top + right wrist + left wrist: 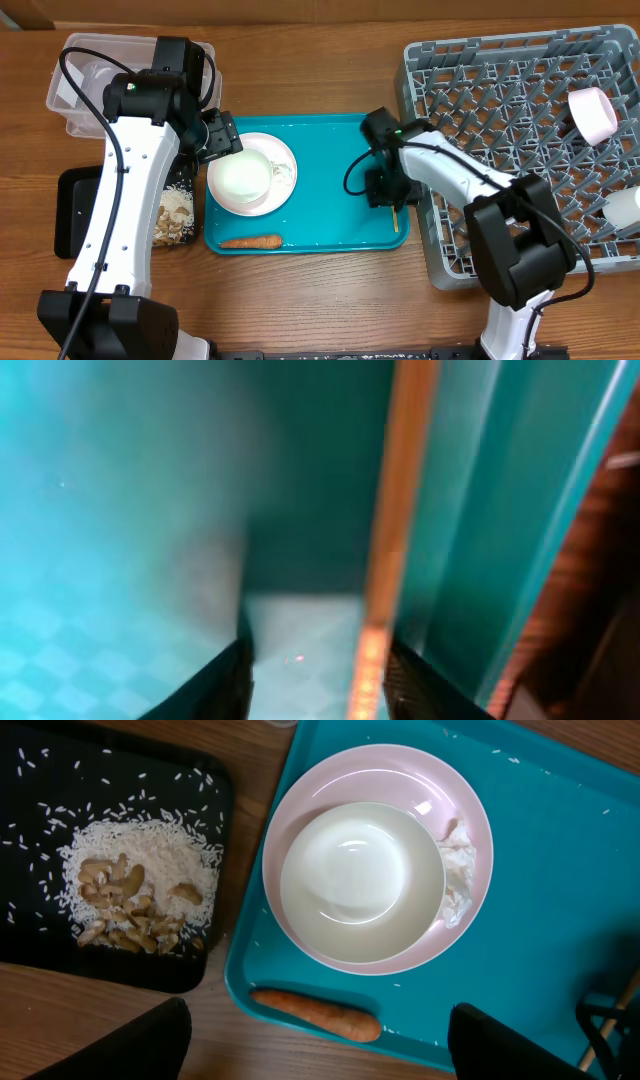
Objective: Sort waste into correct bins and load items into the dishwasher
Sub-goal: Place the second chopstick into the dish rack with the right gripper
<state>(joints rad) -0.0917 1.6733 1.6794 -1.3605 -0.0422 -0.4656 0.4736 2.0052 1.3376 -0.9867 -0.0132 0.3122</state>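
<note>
Right wrist view tells it best: the right end effector (318, 682) is parted around a wooden chopstick (400, 510) on the teal tray (120, 510). No clamp is seen yet, so it's probably being lined up for the grey dish rack (470, 110) just beside it, where a pale cup (592, 112) is parked. The left end effector (318, 1038) is spread wide and empty. The carrot (315, 1013) is framed between its tips. Ahead of it, a bowl (360, 880) is stacked on the plate (470, 790) with crumpled paper (460, 870) alongside. Rice and nut scraps (130, 895) are piled in the black tray (30, 950) off to its side.
</note>
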